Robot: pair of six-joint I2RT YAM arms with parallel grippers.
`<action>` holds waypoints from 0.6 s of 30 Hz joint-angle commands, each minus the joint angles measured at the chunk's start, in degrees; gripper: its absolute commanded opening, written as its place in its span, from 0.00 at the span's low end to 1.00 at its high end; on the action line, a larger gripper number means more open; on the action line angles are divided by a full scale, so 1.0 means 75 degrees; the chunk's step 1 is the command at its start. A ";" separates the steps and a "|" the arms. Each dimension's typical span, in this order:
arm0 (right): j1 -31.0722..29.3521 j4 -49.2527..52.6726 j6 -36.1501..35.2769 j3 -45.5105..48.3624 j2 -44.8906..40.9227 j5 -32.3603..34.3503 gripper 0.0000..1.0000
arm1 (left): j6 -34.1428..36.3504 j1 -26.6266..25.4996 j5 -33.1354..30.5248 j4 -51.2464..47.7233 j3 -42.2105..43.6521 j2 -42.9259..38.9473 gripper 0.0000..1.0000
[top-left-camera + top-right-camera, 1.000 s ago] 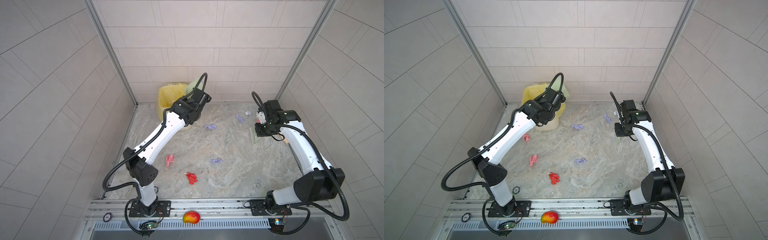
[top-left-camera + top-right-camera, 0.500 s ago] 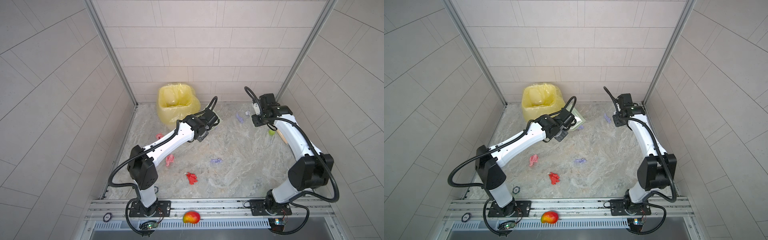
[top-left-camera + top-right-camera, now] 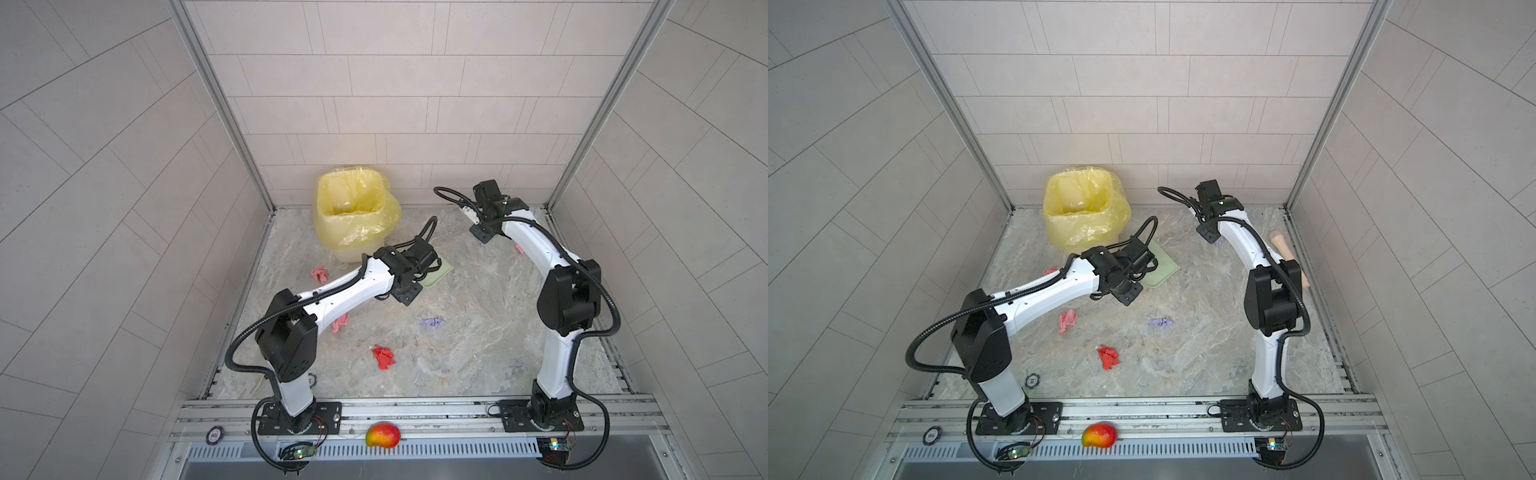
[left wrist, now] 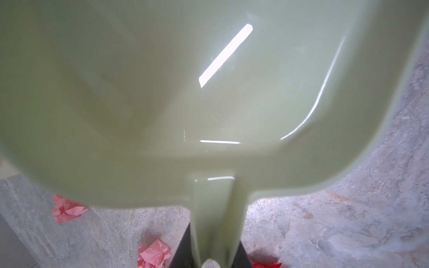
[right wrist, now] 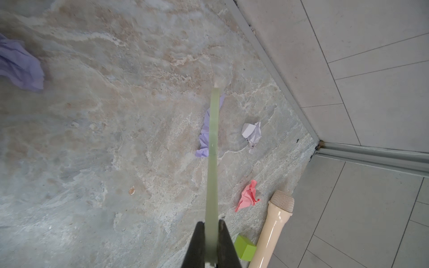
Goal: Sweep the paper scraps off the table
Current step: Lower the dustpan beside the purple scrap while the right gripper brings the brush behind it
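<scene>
Both top views show my left gripper (image 3: 419, 266) (image 3: 1142, 259) low over the table (image 3: 478, 332). In the left wrist view it (image 4: 214, 241) is shut on the handle of a pale green dustpan (image 4: 209, 92). Near the back wall, my right gripper (image 3: 478, 210) (image 5: 211, 224) is shut on a thin pale green sweeping tool (image 5: 212, 150) seen edge-on. Paper scraps lie scattered: pink (image 3: 319, 274) (image 3: 340, 323), red (image 3: 383, 356) and lavender (image 3: 432, 322). Beyond the tool lie lavender (image 5: 204, 139), white (image 5: 251, 133) and pink (image 5: 247, 196) scraps.
A bin lined with a yellow bag (image 3: 353, 208) stands at the back left. A beige microphone-shaped object (image 3: 1287, 257) and a green cube (image 5: 245, 248) lie by the right wall. A mango (image 3: 382, 435) rests on the front rail. A poker chip (image 3: 1032, 380) lies near the left arm's base.
My left arm has carried the dustpan from above the bin down towards the middle of the table. My right arm has swung its tool farther towards the back wall.
</scene>
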State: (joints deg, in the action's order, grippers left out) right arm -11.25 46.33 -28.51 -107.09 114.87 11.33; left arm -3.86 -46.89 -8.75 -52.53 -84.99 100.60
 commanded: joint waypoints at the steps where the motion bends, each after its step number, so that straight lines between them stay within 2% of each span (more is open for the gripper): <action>1: -0.0018 0.0156 -0.0593 -0.0388 0.0119 0.0702 0.00 | -0.0264 -0.0045 0.0153 0.0055 0.0235 -0.0320 0.00; 9: -0.0059 0.0412 -0.1112 -0.0944 0.0738 0.0750 0.00 | -0.0372 -0.0042 0.0363 0.0170 0.0398 -0.0231 0.00; 18: -0.0071 0.1029 -0.1387 -0.1824 0.1540 0.0426 0.00 | -0.0377 -0.0050 0.0463 0.0154 0.0351 -0.0146 0.00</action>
State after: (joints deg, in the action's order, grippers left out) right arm -11.38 50.52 -37.34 -118.80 125.71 15.35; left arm -5.19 -46.96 -5.54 -51.55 -82.46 100.36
